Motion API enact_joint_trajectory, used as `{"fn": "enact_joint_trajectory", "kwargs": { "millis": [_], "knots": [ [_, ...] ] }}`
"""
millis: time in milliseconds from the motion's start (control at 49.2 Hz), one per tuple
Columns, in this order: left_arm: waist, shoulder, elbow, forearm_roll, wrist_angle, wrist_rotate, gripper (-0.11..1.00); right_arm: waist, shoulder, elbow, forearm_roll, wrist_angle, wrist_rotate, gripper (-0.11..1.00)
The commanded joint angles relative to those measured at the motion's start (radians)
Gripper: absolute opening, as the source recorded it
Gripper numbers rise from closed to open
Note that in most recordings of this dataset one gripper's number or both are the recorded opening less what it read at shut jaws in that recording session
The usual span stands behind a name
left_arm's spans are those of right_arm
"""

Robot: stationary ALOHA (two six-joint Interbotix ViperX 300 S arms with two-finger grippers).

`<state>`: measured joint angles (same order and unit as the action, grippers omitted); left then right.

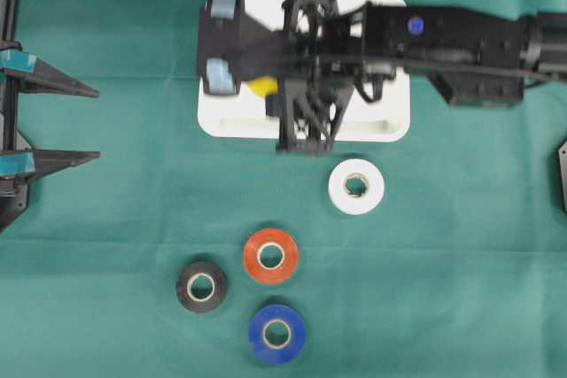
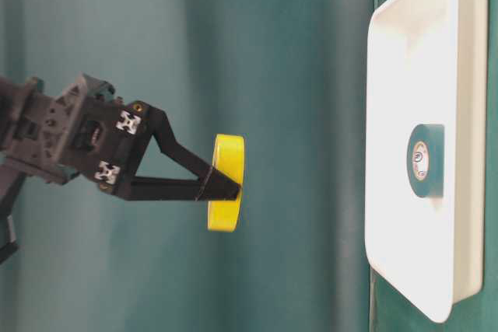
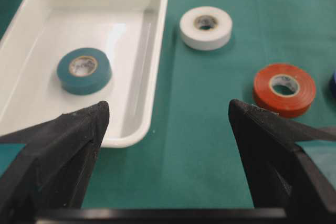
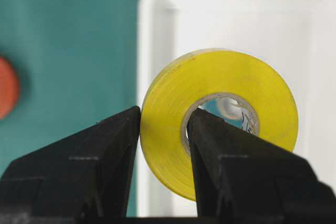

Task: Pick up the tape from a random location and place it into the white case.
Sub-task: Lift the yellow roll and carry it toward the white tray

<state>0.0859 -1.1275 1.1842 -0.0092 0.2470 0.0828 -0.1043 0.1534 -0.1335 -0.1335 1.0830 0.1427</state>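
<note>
1. The right gripper (image 4: 163, 129) is clamped on the yellow tape (image 4: 220, 124): one finger through the core, the other on the outer face, pinching the wall.
2. The tape hangs above the white case (image 1: 390, 126), apart from it.
3. It looks light, stiff and smooth; the wall pinch suits it.
4. A teal roll (image 3: 84, 70) lies in the case.
5. The left gripper (image 3: 168, 129) stands wide, empty, at the far left.

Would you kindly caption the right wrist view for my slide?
Right pincer shut on the yellow tape roll, one finger through its core, above the white case.
</note>
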Motion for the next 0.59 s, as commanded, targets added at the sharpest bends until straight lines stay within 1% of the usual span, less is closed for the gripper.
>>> {"fn": "enact_joint_trajectory", "kwargs": {
  "millis": [0, 163, 264, 427, 570],
  "knots": [
    [0.003, 0.012, -0.008, -0.002, -0.005, 0.000, 0.91, -0.041, -0.044, -0.014, -0.003, -0.015, -0.003, 0.32],
    [0.003, 0.012, -0.009, -0.002, -0.005, 0.000, 0.91, -0.114, -0.038, -0.009, -0.003, -0.049, -0.006, 0.32],
    [0.003, 0.012, -0.009, -0.002, -0.005, -0.002, 0.91, -0.146, -0.028, -0.009, -0.003, -0.063, -0.009, 0.32],
    [0.003, 0.012, -0.008, -0.002, -0.005, -0.002, 0.91, -0.169, -0.025, -0.008, -0.003, -0.055, -0.002, 0.32],
    [0.003, 0.012, -0.009, -0.002, -0.005, -0.002, 0.91, -0.172, -0.046, 0.034, -0.011, -0.046, 0.000, 0.32]
  ]
}}
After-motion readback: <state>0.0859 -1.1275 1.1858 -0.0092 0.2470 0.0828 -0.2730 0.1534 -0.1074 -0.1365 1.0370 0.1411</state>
